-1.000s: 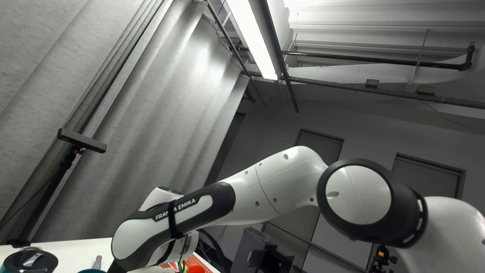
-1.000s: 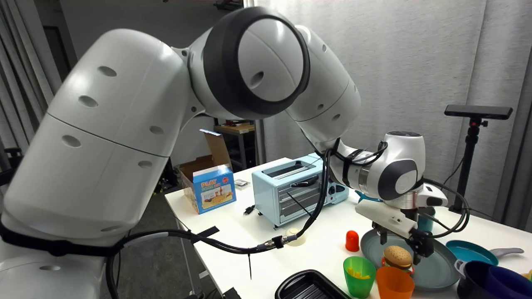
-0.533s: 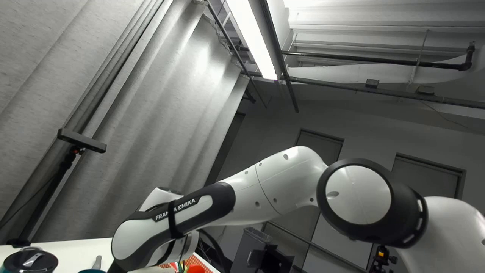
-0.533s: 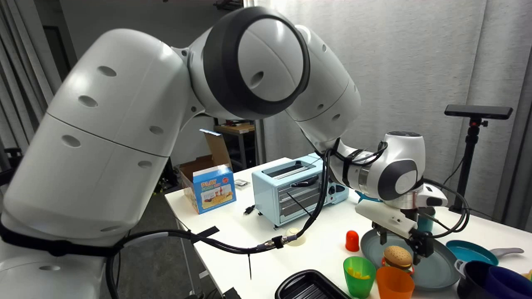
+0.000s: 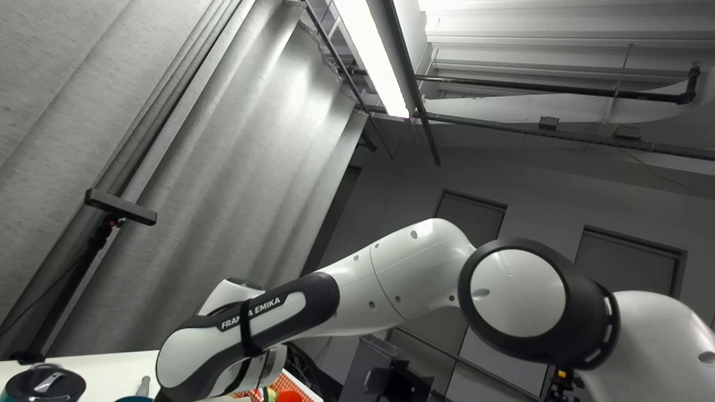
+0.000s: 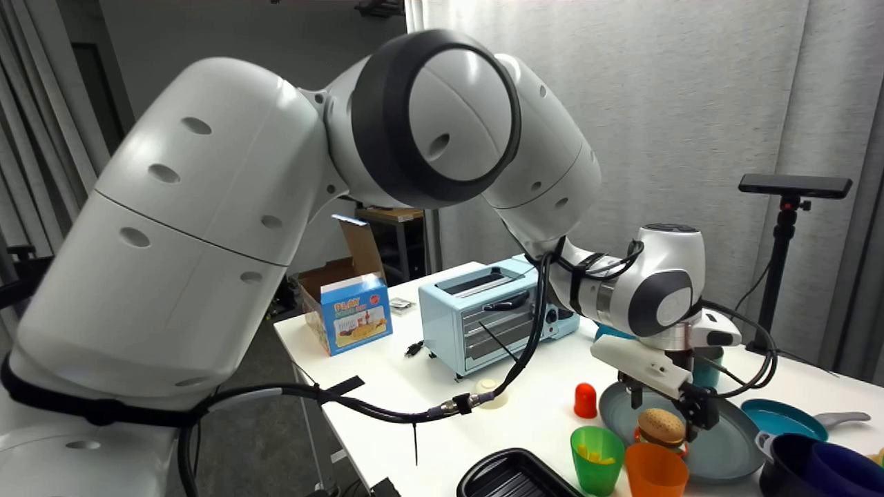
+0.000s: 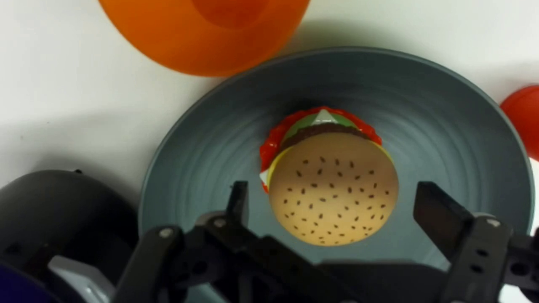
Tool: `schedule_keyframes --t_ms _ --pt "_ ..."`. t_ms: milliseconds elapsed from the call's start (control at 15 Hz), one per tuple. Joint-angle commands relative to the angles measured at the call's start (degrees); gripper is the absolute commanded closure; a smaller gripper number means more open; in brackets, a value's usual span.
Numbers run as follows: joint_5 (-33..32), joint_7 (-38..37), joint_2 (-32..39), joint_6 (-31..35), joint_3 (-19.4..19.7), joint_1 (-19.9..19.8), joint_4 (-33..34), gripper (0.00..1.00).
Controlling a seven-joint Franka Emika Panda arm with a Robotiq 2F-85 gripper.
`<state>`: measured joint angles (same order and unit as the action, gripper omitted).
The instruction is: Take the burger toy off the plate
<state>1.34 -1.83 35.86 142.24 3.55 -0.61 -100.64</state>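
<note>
The arm (image 6: 463, 110) is white. In an exterior view, black cables (image 6: 534, 345) run at lower centre. The black gripper (image 7: 331, 202) has silver screws (image 7: 165, 232).

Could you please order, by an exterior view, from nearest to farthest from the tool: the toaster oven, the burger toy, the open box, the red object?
1. Burger toy: on the plate, right by the tool.
2. Red object: beside the plate.
3. Toaster oven: farther back, left in picture.
4. Open box: farthest left.
</note>
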Motion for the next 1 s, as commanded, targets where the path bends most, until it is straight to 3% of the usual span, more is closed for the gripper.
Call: schedule_keyframes --t_ms 0,933 --pt "-1.28 -0.26 3.31 -1.19 0.13 -0.32 5.12 0.0" --pt "-0.77 -0.1 6.59 -4.78 0.02 -0.8 9.95 0.0"
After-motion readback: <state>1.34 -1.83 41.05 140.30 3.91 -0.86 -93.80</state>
